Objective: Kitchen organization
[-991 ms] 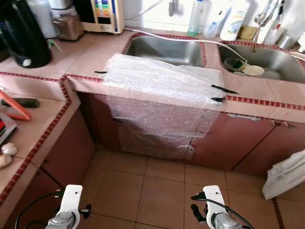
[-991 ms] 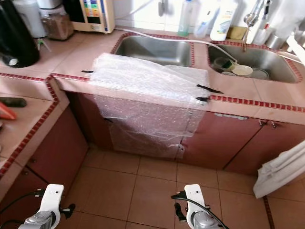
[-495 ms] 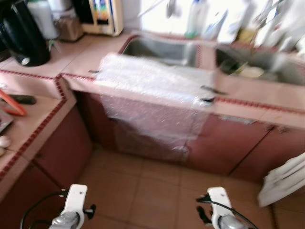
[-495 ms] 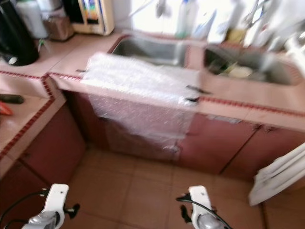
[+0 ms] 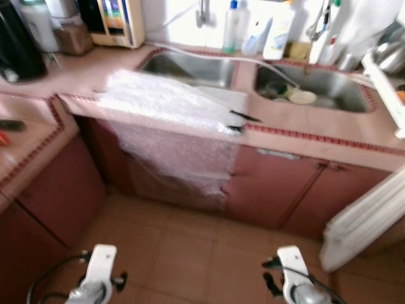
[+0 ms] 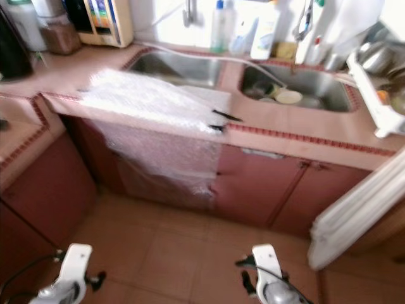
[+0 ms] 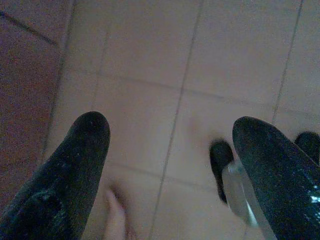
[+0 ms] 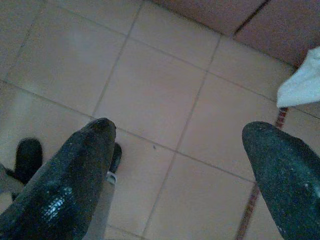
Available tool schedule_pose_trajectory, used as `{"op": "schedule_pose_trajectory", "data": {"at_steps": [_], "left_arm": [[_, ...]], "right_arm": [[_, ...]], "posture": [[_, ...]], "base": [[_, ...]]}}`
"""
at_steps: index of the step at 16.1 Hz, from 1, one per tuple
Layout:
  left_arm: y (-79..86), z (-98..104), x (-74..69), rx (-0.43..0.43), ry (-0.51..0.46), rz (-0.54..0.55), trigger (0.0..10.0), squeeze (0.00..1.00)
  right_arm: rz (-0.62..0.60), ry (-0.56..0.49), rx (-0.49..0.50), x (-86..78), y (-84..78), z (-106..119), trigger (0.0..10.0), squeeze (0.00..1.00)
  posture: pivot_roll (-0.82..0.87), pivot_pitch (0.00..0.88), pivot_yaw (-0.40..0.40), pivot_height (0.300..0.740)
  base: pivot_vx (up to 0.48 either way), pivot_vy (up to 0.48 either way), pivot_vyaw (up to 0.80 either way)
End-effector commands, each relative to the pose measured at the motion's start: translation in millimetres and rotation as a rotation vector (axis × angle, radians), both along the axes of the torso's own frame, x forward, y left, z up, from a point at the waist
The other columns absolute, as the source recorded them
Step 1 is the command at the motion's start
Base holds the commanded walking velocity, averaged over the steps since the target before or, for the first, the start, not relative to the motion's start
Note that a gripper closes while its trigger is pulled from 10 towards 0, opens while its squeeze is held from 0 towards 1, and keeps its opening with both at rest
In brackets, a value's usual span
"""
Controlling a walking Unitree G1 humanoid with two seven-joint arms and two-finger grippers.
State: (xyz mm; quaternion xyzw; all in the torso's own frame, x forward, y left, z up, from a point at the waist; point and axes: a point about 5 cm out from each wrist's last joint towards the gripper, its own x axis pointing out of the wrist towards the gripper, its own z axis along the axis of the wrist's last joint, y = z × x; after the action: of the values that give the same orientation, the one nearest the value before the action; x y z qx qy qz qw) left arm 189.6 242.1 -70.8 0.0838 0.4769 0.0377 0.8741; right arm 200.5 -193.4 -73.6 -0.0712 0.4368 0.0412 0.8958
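- Kitchen counter [image 5: 329, 126], pink-tiled with a dark red trim along its front edge, runs across ahead of the robot and turns a corner on its left, so cabinets close in two sides of the floor.
- Bubble wrap [image 5: 171, 101] lies over the counter in front of the left sink [image 5: 190, 66] and hangs down over the cabinet front, taped at its right edge with black strips.
- Right sink [image 5: 316, 82] holds a pale bowl [image 5: 302, 97] and other dishes; a white hose [image 5: 221, 57] runs across both basins.
- Bottles [image 5: 237, 25] stand along the back ledge behind the sinks, and a boxy appliance [image 5: 117, 22] sits at the far left of the counter near a black jug [image 5: 16, 44].
- White cloth-like bundle [image 5: 364, 221] leans in from the right, crowding that side of the passage.
- Tiled floor [image 5: 190, 253] between the robot and the cabinets is the open room for moving, widest straight ahead.
- Left gripper [image 7: 170, 150] hangs low at the robot's side over the floor tiles, its two black fingers [image 7: 75, 165] spread well apart and holding nothing.
- Right gripper [image 8: 180, 160] hangs likewise over the tiles, fingers [image 8: 75, 175] wide apart and empty, with the white bundle's corner near it.
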Motion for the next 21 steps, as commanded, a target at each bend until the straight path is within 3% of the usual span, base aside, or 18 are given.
{"op": "schedule_pose_trajectory", "data": {"at_steps": [1, 4, 13, 21], "left_arm": [[2.7, 2.7, 3.7, 0.013, -0.01, -0.006, 10.0, 0.0], [2.9, 2.7, 3.6, 0.013, -0.011, -0.003, 10.0, 0.0], [4.2, 3.4, 4.3, 0.022, -0.017, 0.009, 10.0, 0.0], [6.4, 4.1, 4.6, 0.039, -0.011, 0.006, 10.0, 0.0]], "right_arm": [[0.008, -0.001, 0.009, 1.8, 4.0, 0.4, 10.0, 0.0], [0.008, 0.001, 0.008, 1.0, 4.2, -0.1, 10.0, 0.0], [0.013, 0.014, 0.008, -1.8, 5.0, -1.9, 10.0, 0.0], [0.01, 0.029, 0.011, -5.2, 5.1, -3.8, 10.0, 0.0]], "posture": [[-0.01, 0.06, 0.007, 0.74], [-0.01, 0.061, 0.007, 0.74], [-0.01, 0.058, 0.009, 0.74], [-0.01, 0.056, 0.013, 0.74]], "base": [[0.0, -0.48, 0.0], [0.0, -0.308, 0.0], [0.0, 0.0, 0.0], [0.0, 0.0, -0.78]]}}
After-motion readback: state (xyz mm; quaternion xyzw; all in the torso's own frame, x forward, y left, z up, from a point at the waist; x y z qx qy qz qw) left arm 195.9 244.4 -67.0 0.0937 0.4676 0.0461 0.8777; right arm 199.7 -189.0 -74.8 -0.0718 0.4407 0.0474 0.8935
